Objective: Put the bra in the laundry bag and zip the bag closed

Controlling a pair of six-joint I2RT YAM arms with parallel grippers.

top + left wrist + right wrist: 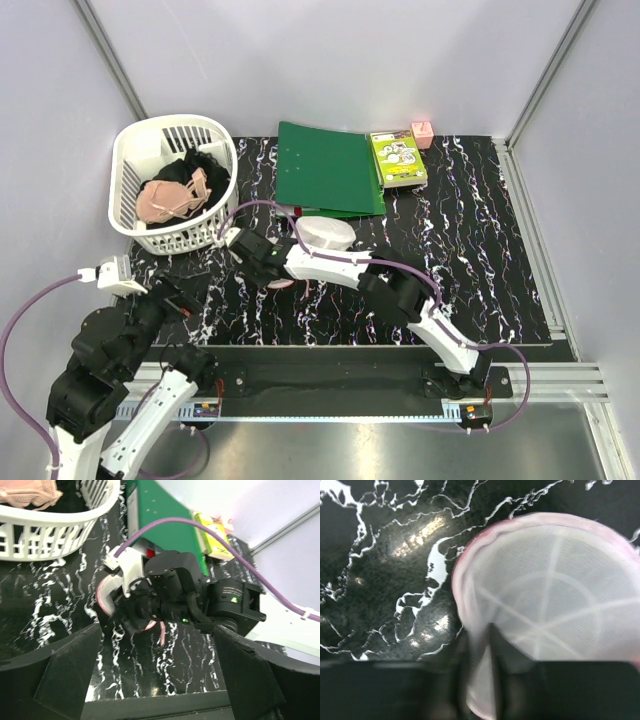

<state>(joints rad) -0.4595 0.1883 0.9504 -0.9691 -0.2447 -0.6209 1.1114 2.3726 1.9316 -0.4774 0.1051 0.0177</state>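
Observation:
The peach bra (168, 200) lies on black clothing in the white slotted basket (128, 150) at the back left; its edge shows in the left wrist view (27, 495). The laundry bag (326, 235), white mesh with pink trim, lies mid-table. In the right wrist view the laundry bag (555, 595) fills the right part of the frame. My right gripper (262, 270) reaches left and is shut on the bag's pink-trimmed rim; in its own view the right gripper (484, 640) pinches the mesh wall. My left gripper (190, 300) is open and empty near the table's front left, and in its own view the left gripper (159, 652) faces the right gripper and the bag's pink rim (102, 597).
A green binder (325, 168) lies behind the bag. A yellow-green box (398, 158) and a small pink block (422, 133) stand at the back. The black marbled mat (480, 260) covers the table. Grey walls close in on both sides.

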